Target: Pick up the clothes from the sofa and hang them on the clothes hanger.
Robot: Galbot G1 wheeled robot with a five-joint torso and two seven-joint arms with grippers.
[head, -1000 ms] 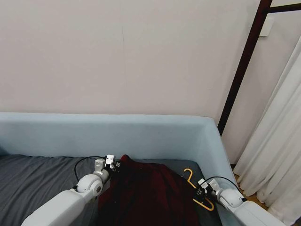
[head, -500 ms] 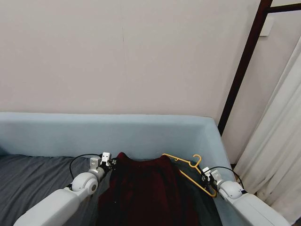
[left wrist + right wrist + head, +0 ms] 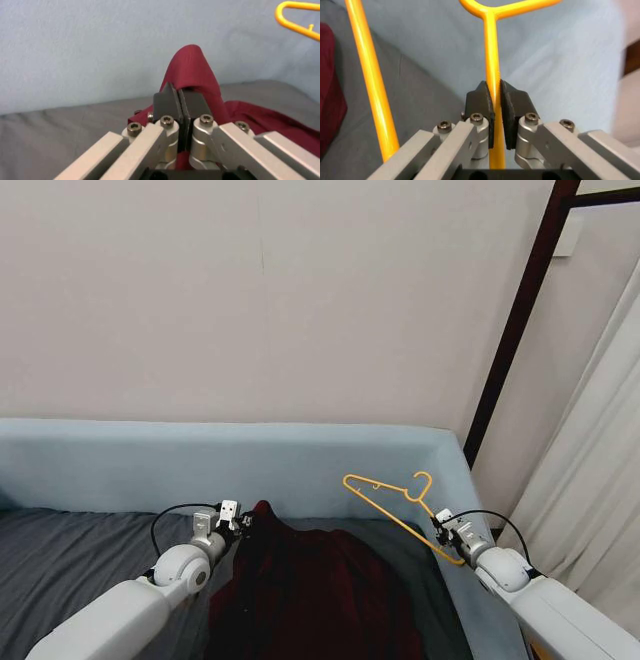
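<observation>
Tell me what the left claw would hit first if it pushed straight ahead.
Beyond the red garment it grips, the left claw would probably meet the sofa backrest; depth is unclear.

A dark red garment rises to a peak, pinched in the left gripper. A yellow hanger, clamped by the right gripper, slants upward from it.

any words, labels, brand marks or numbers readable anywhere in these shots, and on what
None: no readable text, number or sign on the dark red fabric garment, the orange-yellow wire hanger, the pale blue upholstered sofa, the left gripper or the right gripper.
</observation>
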